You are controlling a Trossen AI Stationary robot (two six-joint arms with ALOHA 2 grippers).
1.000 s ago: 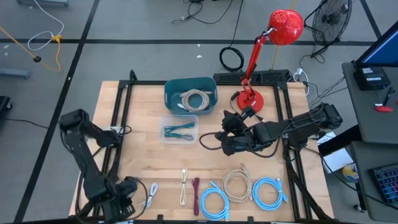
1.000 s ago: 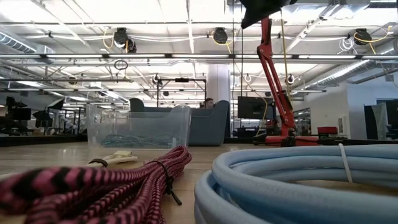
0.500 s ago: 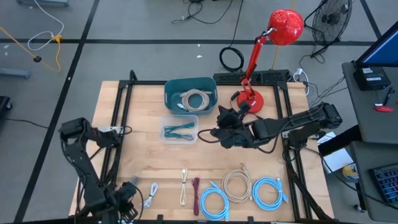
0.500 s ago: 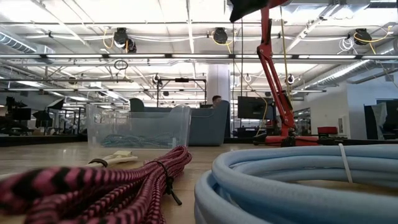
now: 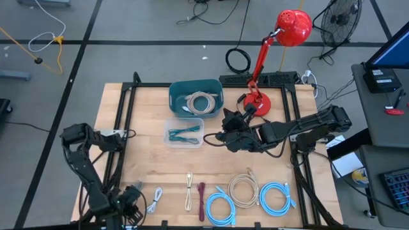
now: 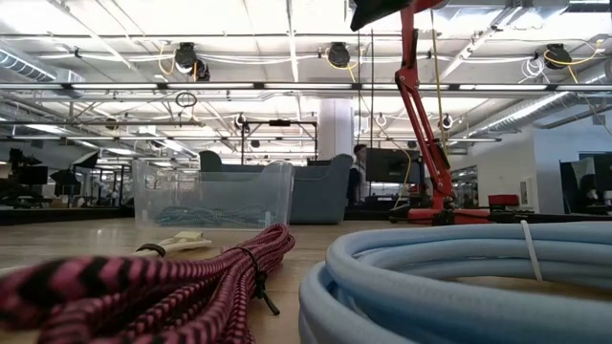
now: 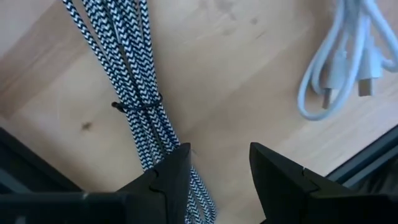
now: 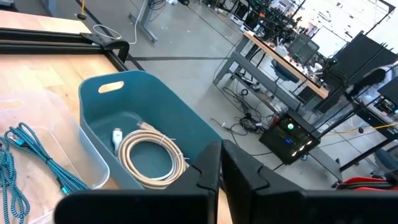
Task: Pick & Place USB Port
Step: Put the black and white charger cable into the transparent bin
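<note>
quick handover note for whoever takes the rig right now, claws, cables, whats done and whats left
Left claw: open, low at the table's front left corner, left finger over the black-and-white braided cable; white cable lies beside it.
Right claw: shut, nothing seen in it, raised mid-table facing the teal bin.
Done: beige cable coiled in the teal bin; teal cable in the clear bin.
Left: the front-row cables are unplaced, including the maroon cable, blue coils and tan coil.

You see grey floor around the table, a fan, and pipes under bright ceiling lights.
</note>
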